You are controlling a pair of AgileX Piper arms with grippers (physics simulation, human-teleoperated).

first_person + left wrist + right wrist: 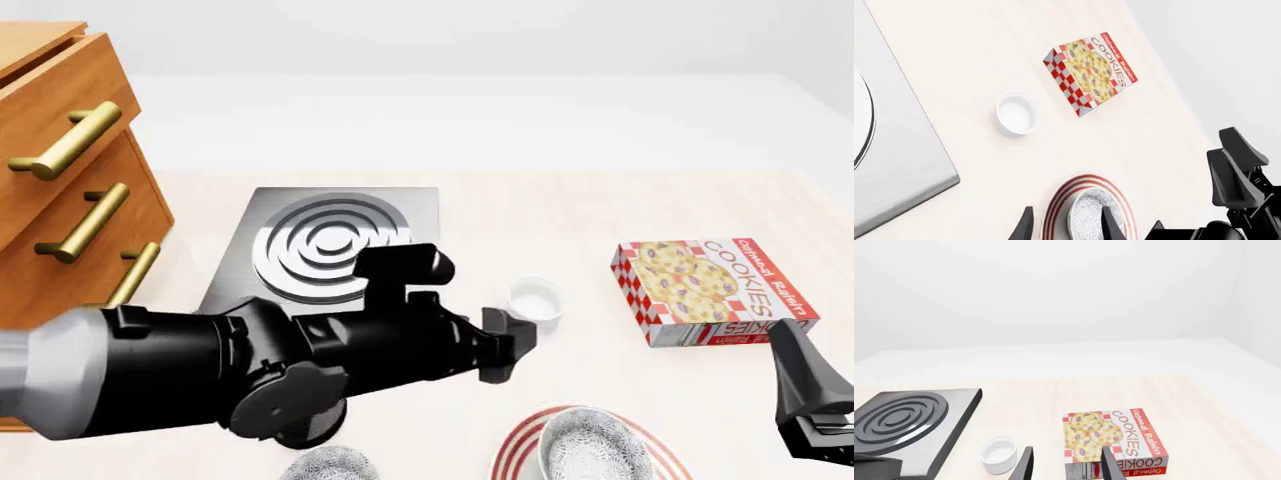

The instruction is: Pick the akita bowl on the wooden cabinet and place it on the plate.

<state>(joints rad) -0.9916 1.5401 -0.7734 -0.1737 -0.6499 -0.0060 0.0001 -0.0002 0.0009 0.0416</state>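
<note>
In the left wrist view the left gripper (1066, 225) hangs above the plate (1054, 207), its two dark fingers (1025, 227) spread apart with nothing between them. One finger shows over the bare table beside the plate's rim, the other over the speckled bowl (1091, 215). The bowl sits on the plate, inside the red rings; whether either finger touches the bowl or the plate cannot be told.

The front view shows the same bowl (587, 445) resting on the plate (514, 450) at the near edge of the table, with the thick black left arm (267, 365) stretched across in front of the stove plate (327, 245). The gripper's own tips are hard to make out here. This view alone shows the wooden cabinet (67, 170) at the left with its brass handles, and a second speckled bowl (327, 467) on the table just below the arm.

In the right wrist view the right gripper (1066, 465) is spread open and empty, its fingers (1026, 465) framing the near end of the cookie box (1117, 437). The small white cup (999, 454) stands between the box and the stove plate (911, 427). The left wrist view catches the right arm (1237, 185) as a black shape at the edge.
</note>
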